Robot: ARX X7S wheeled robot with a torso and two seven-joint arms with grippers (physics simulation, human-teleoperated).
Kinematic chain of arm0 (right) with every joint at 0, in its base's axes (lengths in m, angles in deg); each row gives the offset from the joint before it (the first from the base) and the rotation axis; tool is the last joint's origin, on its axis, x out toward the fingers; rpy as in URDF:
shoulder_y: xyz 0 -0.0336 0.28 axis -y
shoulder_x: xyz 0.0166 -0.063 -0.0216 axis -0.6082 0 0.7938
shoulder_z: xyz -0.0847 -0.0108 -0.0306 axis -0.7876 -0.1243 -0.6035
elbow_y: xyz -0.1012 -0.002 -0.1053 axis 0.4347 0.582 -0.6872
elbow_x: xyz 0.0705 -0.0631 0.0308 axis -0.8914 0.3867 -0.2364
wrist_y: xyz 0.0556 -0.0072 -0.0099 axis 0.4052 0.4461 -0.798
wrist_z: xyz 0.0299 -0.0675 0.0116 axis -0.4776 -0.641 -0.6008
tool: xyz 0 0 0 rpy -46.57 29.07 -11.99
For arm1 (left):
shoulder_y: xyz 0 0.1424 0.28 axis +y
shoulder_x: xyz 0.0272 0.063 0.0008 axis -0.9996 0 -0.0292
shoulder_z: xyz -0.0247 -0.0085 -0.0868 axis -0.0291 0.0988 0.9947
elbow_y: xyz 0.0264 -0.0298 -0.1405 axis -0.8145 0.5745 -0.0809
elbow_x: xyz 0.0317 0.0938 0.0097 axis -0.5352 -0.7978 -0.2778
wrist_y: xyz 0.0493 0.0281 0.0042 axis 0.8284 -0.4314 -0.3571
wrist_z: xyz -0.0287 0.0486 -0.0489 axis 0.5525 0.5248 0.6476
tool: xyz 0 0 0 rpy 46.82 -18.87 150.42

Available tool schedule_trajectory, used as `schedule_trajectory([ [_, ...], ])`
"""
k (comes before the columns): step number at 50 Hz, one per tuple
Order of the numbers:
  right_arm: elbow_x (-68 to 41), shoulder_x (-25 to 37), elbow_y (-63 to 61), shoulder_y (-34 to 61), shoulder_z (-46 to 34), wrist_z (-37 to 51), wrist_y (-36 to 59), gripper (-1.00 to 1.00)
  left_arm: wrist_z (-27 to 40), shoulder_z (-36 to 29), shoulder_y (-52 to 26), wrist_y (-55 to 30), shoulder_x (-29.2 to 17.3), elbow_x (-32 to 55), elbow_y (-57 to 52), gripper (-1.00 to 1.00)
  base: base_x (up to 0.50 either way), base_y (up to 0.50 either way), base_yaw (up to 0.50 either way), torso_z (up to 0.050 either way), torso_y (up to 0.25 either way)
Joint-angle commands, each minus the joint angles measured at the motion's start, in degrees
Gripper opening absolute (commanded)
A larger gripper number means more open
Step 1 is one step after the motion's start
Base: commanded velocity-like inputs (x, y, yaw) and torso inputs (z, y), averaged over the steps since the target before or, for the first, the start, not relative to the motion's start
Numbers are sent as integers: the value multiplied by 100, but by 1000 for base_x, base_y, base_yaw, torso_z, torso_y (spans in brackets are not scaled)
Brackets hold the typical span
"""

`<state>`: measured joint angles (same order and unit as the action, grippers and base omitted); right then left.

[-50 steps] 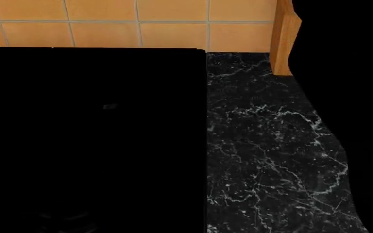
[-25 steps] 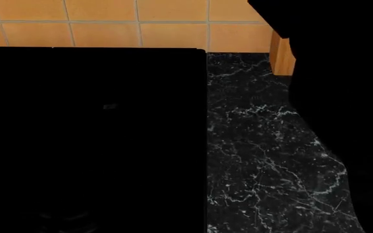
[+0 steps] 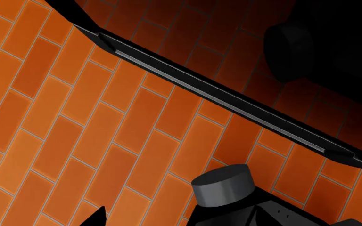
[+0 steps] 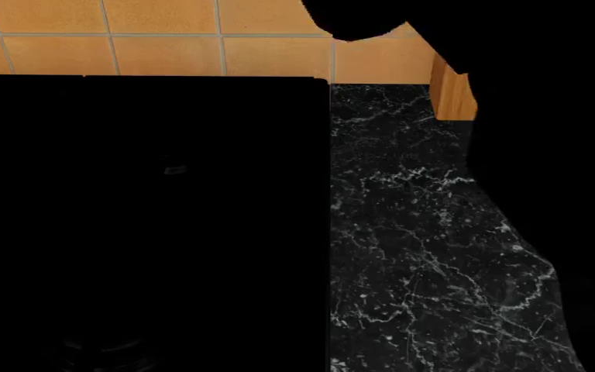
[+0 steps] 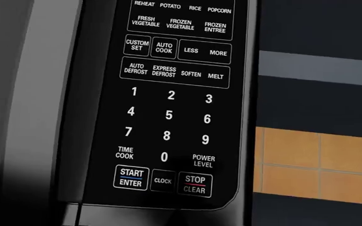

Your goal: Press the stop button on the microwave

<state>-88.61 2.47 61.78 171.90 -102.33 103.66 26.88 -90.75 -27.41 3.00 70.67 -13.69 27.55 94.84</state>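
Observation:
The right wrist view faces the black microwave's control panel (image 5: 175, 94) from close by. The STOP/CLEAR button (image 5: 195, 184) sits at the panel's lower corner, beside CLOCK (image 5: 162, 181) and START/ENTER (image 5: 131, 178). My right gripper (image 5: 178, 219) shows only as a dark narrow tip at the frame's edge, just below the STOP button; its fingers look shut together. In the head view my right arm (image 4: 359, 19) is a black shape on the right side. My left gripper (image 3: 146, 219) is open, empty and hangs over the floor.
A black marble counter (image 4: 421, 256) lies to the right of the black stovetop. An orange tiled wall (image 4: 163, 39) stands behind, with a wooden cabinet edge (image 4: 452, 97). Under the left gripper are an orange brick floor (image 3: 74, 132) and a black bar (image 3: 218, 99).
My right arm's black shape has moved left and forward across the top right of the head view, covering more of the wooden edge and tiled wall.

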Motion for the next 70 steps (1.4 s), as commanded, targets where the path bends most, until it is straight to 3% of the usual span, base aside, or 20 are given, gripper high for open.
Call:
schedule_trajectory([
  [1, 323, -20, 504, -45, -136, -369, -218, -100, 0, 0, 0, 0, 0, 0, 0, 100, 0, 0, 0, 0, 0],
  [47, 1276, -387, 2251, -148, -710, -1467, -982, -100, 0, 0, 0, 0, 0, 0, 0, 100, 4, 1, 1, 1, 0],
  [70, 1415, -334, 2442, -134, -816, -1620, -1083, -100, 0, 0, 0, 0, 0, 0, 0, 100, 13, 3, 6, 4, 0],
])
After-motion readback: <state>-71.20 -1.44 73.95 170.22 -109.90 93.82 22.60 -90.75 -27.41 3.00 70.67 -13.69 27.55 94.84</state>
